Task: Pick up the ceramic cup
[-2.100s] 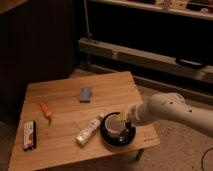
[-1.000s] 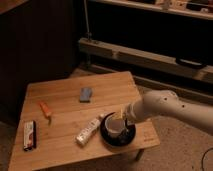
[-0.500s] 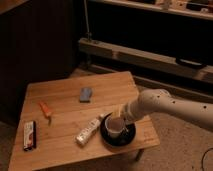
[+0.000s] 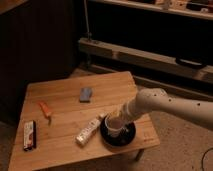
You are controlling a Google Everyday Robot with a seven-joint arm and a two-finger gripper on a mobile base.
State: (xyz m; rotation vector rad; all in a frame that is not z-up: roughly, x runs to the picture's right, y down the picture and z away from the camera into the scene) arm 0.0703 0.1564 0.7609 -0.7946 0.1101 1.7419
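Note:
The ceramic cup [image 4: 115,124], small and cream with a wide round rim, sits on the black round plate [image 4: 119,140] near the front right corner of the wooden table [image 4: 65,102]. My gripper [image 4: 123,116] is at the end of the white arm that reaches in from the right. It is at the cup's right rear rim, and its tip is hidden against the cup. The white slim bottle [image 4: 88,131] lies just left of the plate.
A blue-grey block [image 4: 86,94] lies mid-table. A small orange object [image 4: 45,109] and a black and red packet [image 4: 30,135] lie at the left. A dark shelf unit [image 4: 150,45] stands behind, and bare floor lies to the right.
The arm's elbow has shifted left and the gripper has moved down to the cup's rim. The cup still rests on the plate.

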